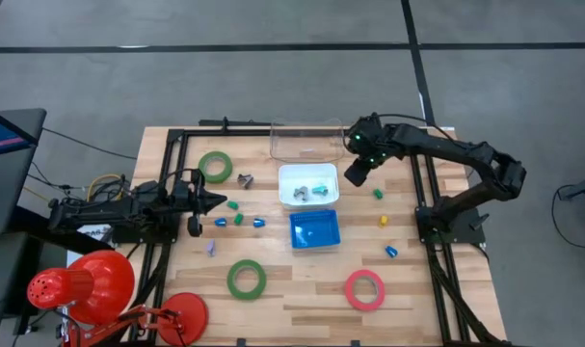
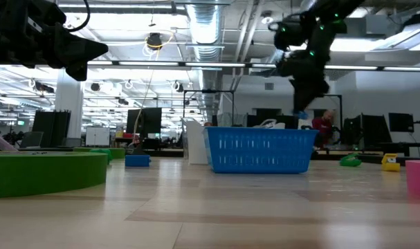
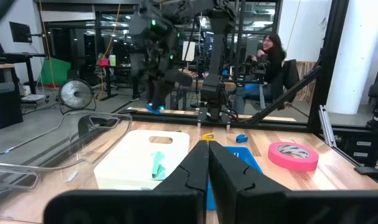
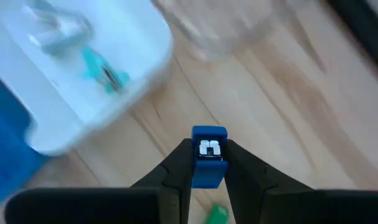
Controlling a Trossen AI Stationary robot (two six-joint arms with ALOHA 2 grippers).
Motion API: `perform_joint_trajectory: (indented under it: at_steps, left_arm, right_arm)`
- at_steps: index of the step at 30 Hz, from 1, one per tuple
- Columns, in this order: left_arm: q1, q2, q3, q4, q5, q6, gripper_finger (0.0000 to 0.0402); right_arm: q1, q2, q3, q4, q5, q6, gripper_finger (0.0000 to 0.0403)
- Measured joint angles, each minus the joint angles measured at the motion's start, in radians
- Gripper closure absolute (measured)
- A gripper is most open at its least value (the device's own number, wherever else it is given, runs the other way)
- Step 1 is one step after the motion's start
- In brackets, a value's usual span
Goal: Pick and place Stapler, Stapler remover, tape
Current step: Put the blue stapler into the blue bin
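Note:
My right gripper (image 1: 356, 173) hovers over the table just right of the white tray (image 1: 290, 174), shut on a small blue stapler (image 4: 208, 155). In the low view the right gripper (image 2: 303, 104) stands well above the table. My left gripper (image 1: 211, 200) waits shut at the table's left side, above the wood. Two green tape rings (image 1: 215, 166) (image 1: 246, 279) and one pink-red ring (image 1: 364, 289) lie flat on the table. A grey stapler remover (image 1: 245, 179) lies left of the tray. Grey and teal pieces (image 1: 309, 191) lie in the tray. My right gripper pinches the small blue stapler by its two long sides (image 4: 197, 163) between the two fingers, which point down from above. Its front end with the white metal face (image 4: 208, 148) sticks out past the fingertips. The stapler is lifted clear of the table.
A blue basket (image 1: 314, 231) sits below the white tray, a clear container (image 1: 306, 140) at the far edge. Small coloured staplers are scattered: blue and green (image 1: 239, 220) left of the basket, green (image 1: 378, 194), yellow (image 1: 383, 221) and blue (image 1: 390, 252) right of it. A person (image 3: 269, 50) sits beyond the table.

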Motion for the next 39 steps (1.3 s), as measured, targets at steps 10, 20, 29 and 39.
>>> perform_joint_trajectory:
  at_steps: [10,20,29,39]
  left_arm:
    - [0.000,0.000,0.000,0.000,0.000,0.000,0.0398]
    - [0.000,0.000,0.000,0.000,0.000,0.000,0.0398]
    - [0.000,0.000,0.000,0.000,0.000,0.000,0.0398]
    - [0.000,0.000,0.000,0.000,0.000,0.000,0.0398]
  right_arm:
    - [0.070,0.068,0.162,0.031,-0.001,-0.058,0.0332]
    - [0.077,0.061,0.176,0.075,-0.013,-0.070,0.0332]
    - [0.106,0.061,0.175,0.078,-0.051,-0.070,0.0332]
    - [0.189,0.061,0.175,0.092,-0.080,-0.045,0.0332]
